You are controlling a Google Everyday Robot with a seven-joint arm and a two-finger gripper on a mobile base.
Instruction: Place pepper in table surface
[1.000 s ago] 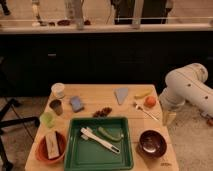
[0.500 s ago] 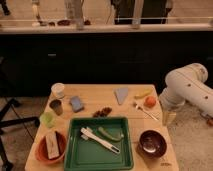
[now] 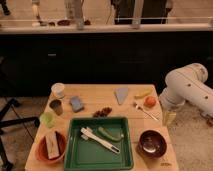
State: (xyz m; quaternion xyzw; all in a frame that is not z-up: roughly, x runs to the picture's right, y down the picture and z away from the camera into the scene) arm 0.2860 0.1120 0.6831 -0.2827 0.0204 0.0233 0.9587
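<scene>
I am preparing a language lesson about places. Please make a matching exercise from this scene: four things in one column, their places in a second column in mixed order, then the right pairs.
Things:
1. pepper
2. orange fruit
3. dark bowl
4. gripper

Places:
A. on the table surface, at its right corner nearest the camera
B. off the table, beside its right edge
C. inside the green tray
D. on the table, next to a yellow item

Pairs: 1-C, 2-D, 3-A, 4-B
</scene>
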